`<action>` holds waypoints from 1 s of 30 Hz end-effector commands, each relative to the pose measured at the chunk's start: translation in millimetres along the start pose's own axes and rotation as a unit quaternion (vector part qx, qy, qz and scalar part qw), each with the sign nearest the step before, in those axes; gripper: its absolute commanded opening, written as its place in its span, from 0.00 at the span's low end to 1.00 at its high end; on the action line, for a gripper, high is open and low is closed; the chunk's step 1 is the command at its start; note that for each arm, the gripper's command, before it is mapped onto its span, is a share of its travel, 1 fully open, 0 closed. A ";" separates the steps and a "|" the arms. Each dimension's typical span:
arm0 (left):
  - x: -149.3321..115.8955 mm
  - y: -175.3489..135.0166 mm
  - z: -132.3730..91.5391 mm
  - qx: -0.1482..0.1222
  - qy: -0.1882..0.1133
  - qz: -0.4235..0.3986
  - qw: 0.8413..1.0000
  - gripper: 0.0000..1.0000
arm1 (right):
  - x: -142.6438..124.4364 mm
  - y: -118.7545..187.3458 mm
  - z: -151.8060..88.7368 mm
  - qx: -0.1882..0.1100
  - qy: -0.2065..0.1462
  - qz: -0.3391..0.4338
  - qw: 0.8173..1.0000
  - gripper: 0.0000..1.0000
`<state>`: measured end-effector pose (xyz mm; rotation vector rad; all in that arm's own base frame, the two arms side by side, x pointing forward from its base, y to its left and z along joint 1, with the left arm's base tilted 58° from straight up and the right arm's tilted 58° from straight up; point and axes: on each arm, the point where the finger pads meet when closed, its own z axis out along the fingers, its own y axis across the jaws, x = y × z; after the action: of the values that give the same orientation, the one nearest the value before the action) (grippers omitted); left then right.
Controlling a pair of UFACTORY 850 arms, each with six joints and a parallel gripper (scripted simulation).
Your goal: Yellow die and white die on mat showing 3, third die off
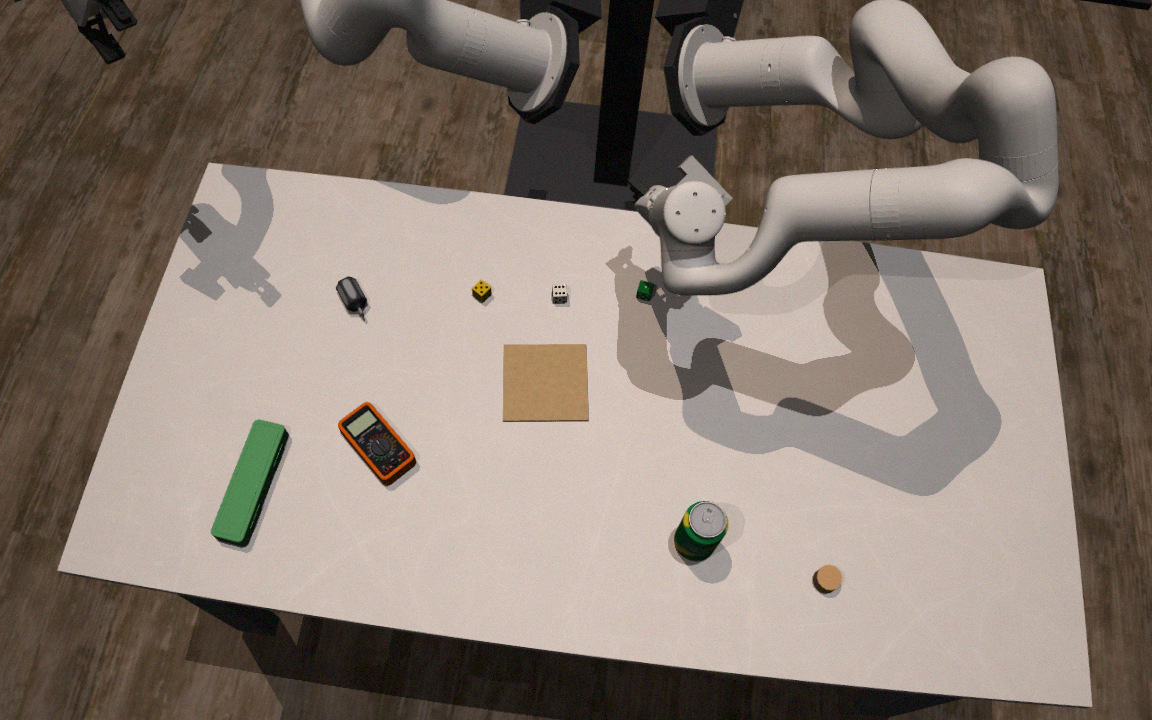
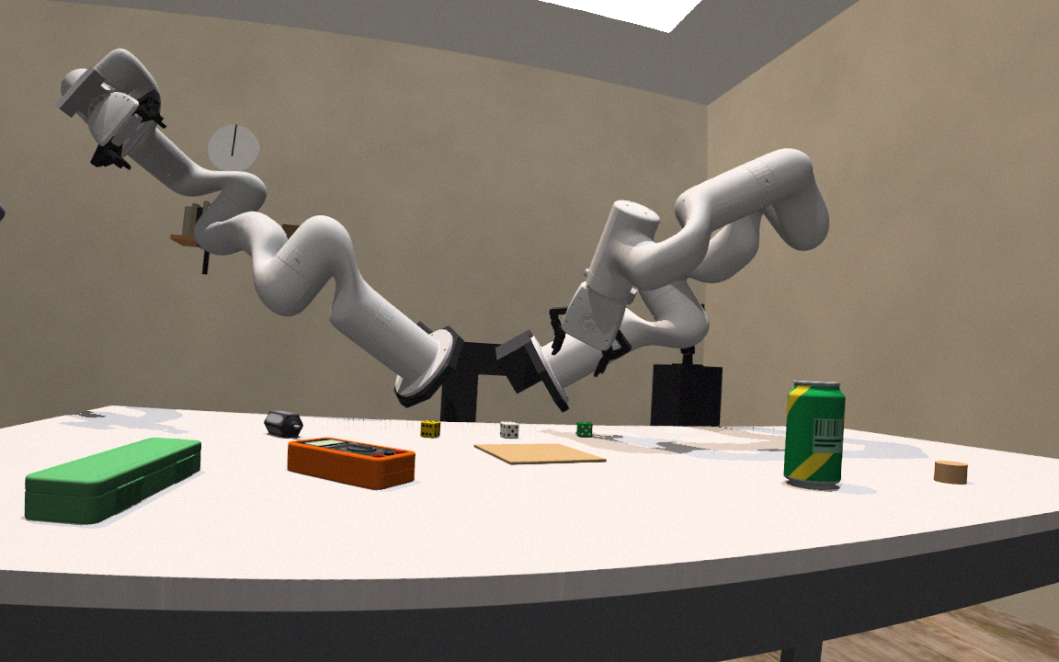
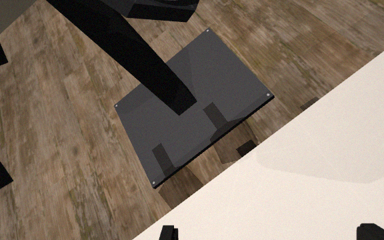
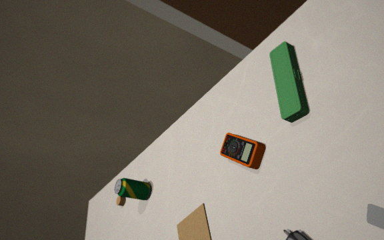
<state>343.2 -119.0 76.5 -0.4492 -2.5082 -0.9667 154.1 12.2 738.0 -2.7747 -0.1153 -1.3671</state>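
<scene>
The yellow die rests flat behind the mat; its top looks like a 5. The white die rests flat with 6 on top. The green die lies to its right in the top view, its top too dark to read surely. All three are off the tan mat. My left gripper is open and empty above the table's back edge, near the green die. My right gripper is open and empty, high beyond the back left.
A dark faceted object lies left of the yellow die. An orange multimeter and a green case lie front left. A green can and a wooden disc stand front right.
</scene>
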 end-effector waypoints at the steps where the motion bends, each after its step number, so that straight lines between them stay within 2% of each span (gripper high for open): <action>1: -0.2 -0.2 -0.6 0.000 -0.001 0.000 1.000 1.00 | 0.5 13.9 -0.3 -0.042 0.001 0.026 0.999 1.00; 2: -0.2 -0.2 -0.6 0.000 -0.001 0.000 1.000 1.00 | 0.5 13.9 -0.3 -0.042 0.001 0.026 0.999 1.00; 6: -0.2 -0.2 -0.6 0.000 -0.001 0.000 1.000 1.00 | -1.0 31.3 -2.6 -0.086 0.001 0.061 0.994 1.00; 10: -0.2 -0.2 -0.6 0.000 -0.001 0.000 1.000 1.00 | -2.3 40.1 -4.4 -0.109 0.002 0.078 0.991 1.00; 15: -0.2 -0.2 -0.6 0.000 -0.001 0.000 1.000 1.00 | -5.9 57.8 -9.2 -0.156 0.002 0.115 0.981 1.00; 19: -0.2 -0.2 -0.6 0.000 -0.001 0.000 1.000 1.00 | -7.0 62.1 -10.7 -0.168 0.002 0.124 0.978 1.00; 22: -0.2 -0.2 -0.6 0.000 -0.001 0.000 1.000 1.00 | -10.8 74.9 -15.9 -0.204 0.002 0.151 0.967 1.00; 23: -0.2 -0.2 -0.6 0.000 -0.001 0.000 1.000 1.00 | -10.8 74.9 -15.9 -0.204 0.002 0.151 0.967 1.00; 25: -0.2 -0.2 -0.6 0.000 -0.001 0.000 1.000 1.00 | -13.8 83.2 -19.9 -0.228 0.002 0.169 0.959 1.00; 26: -0.2 -0.2 -0.6 0.000 -0.001 0.000 1.000 1.00 | -13.8 83.2 -19.9 -0.228 0.002 0.169 0.959 1.00; 30: -0.2 -0.2 -0.6 0.000 -0.001 0.000 1.000 1.00 | -18.9 95.0 -26.7 -0.263 0.002 0.196 0.945 1.00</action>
<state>343.2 -119.0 76.5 -0.4492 -2.5082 -0.9667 136.4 -73.2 737.6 -2.9261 0.7267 -1.4447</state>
